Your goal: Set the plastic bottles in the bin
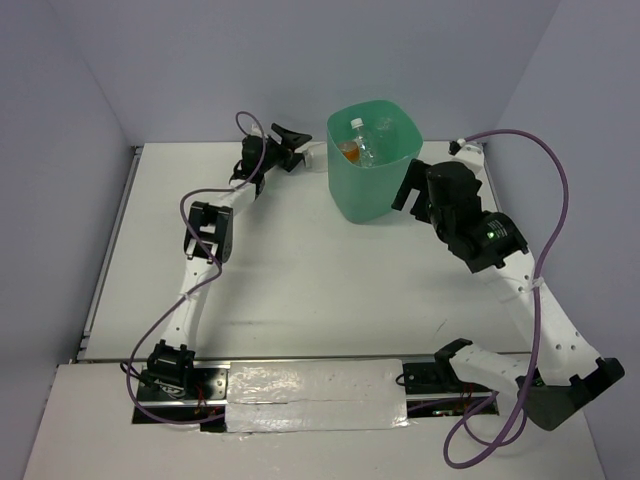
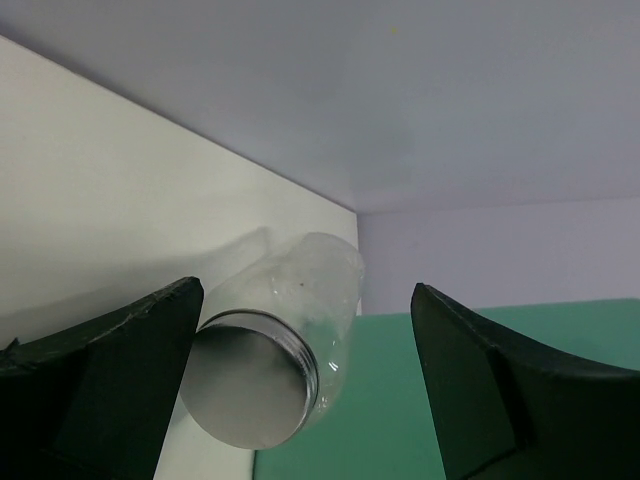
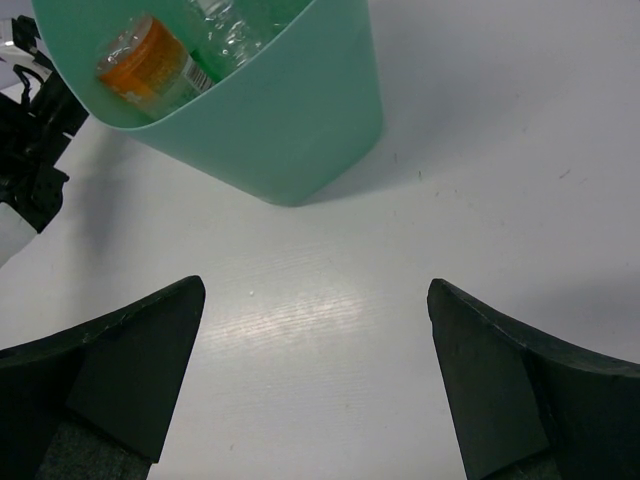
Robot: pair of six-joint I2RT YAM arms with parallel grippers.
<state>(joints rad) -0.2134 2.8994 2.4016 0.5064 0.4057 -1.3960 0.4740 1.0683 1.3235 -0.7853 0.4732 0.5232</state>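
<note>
The mint-green bin [image 1: 375,185] stands at the back middle of the table. Inside it lie a clear bottle with a white cap [image 1: 358,130] and an orange-ended bottle [image 1: 348,151]; both also show in the right wrist view, the orange one [image 3: 140,65] and the clear one [image 3: 235,25]. Another clear bottle with a grey cap [image 2: 265,360] lies on the table against the bin's left wall [image 2: 420,400]. My left gripper [image 1: 303,148] is open just short of this bottle [image 1: 316,157], cap towards the wrist. My right gripper [image 1: 405,190] is open and empty beside the bin's right side [image 3: 290,120].
The table's back edge and the grey back wall [image 2: 400,100] are close behind the left gripper. The left arm's black wrist [image 3: 30,130] shows left of the bin in the right wrist view. Bare white table [image 3: 320,330] lies under the right gripper.
</note>
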